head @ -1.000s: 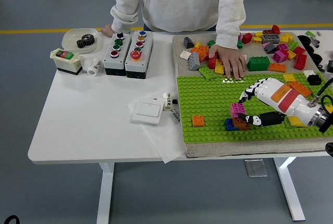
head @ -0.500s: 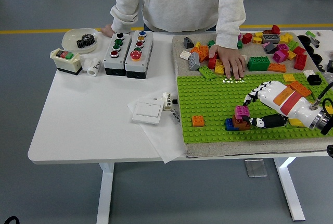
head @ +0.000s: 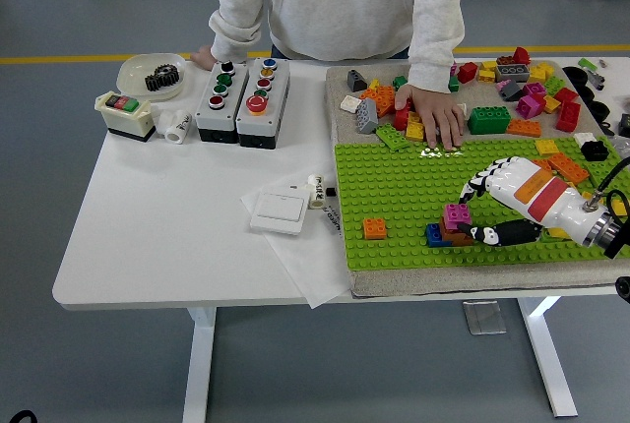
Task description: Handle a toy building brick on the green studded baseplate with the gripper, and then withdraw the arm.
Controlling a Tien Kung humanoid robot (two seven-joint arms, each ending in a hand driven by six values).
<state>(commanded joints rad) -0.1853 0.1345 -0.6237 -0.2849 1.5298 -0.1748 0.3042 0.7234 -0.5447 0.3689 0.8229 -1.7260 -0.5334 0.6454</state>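
A green studded baseplate (head: 394, 187) lies on a grey mat at the right of the table. On its near part stands a small stack: a pink brick (head: 456, 214) on a brown brick (head: 454, 237), with a blue brick (head: 433, 236) at its left. My right hand (head: 472, 212) reaches in from the right and curves in a C just right of the pink brick, index finger above and thumb (head: 487, 234) low by the brown brick. It holds the pink brick between index finger and thumb. An orange brick (head: 374, 228) sits alone further left.
A person at the far side rests one hand (head: 435, 116) on loose bricks (head: 512, 98) behind the baseplate, and the other hand (head: 204, 57) by a dish of gears (head: 153, 74). Button boxes (head: 241, 98), a white switch (head: 279, 212) and paper lie left.
My right hand has drawn back a little to the right. The pink brick shifted slightly right and down onto the brown brick. The person's hands stayed put.
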